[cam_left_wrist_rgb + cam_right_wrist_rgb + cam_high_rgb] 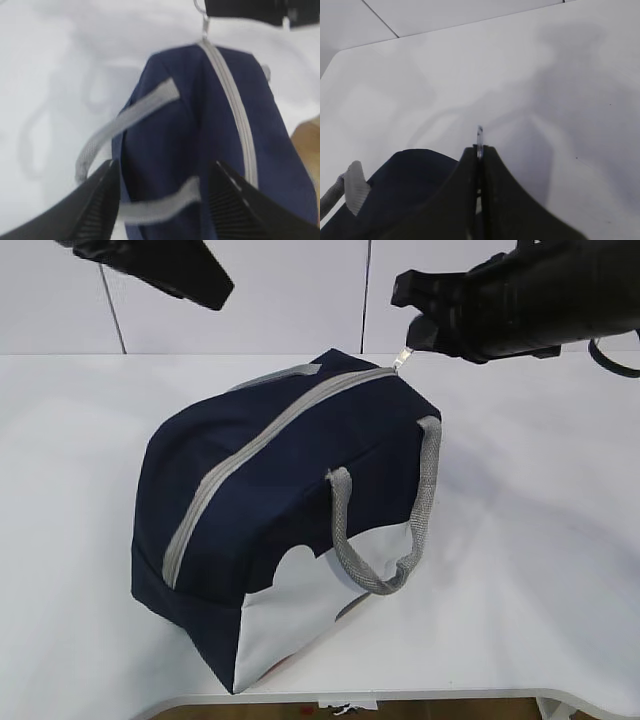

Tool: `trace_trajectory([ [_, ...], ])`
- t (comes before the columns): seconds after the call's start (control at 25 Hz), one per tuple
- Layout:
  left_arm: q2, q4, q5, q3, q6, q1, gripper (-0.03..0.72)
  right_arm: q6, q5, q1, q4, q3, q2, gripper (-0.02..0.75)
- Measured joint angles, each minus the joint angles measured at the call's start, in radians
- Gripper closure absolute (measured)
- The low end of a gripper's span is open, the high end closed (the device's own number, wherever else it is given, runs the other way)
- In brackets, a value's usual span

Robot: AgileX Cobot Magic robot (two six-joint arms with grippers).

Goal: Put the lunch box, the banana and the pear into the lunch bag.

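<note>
The navy lunch bag [270, 510] stands on the white table with its grey zipper [250, 450] closed along the top. My right gripper [415, 340] is shut on the zipper's ring pull [480, 136] at the bag's far end, and the ring pokes out between the jaws. The ring pull also shows in the left wrist view [202, 15]. My left gripper [164, 200] is open and hovers above the bag [200, 150], over a grey strap handle [125, 117]. The lunch box, banana and pear are not in view.
The white table [540, 540] extends around the bag, with its front edge near the bottom of the exterior view. A white panelled wall [300, 290] stands behind it. A grey strap handle [385, 530] hangs on the bag's near side.
</note>
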Motion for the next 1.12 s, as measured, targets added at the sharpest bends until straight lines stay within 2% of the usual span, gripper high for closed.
trace_trajectory([
  [0.32, 0.246, -0.100, -0.038, -0.134, -0.012, 0.000, 0.259, 0.000, 0.006, -0.002, 0.058, -0.001, 0.000, 0.737],
  [0.52, 0.354, -0.116, -0.041, -0.200, -0.012, -0.039, 0.259, 0.000, 0.006, -0.002, 0.078, -0.001, 0.000, 0.737],
  [1.12, 0.438, -0.120, -0.034, -0.209, -0.014, -0.075, 0.259, 0.000, 0.003, -0.002, 0.103, -0.003, 0.021, 0.737],
])
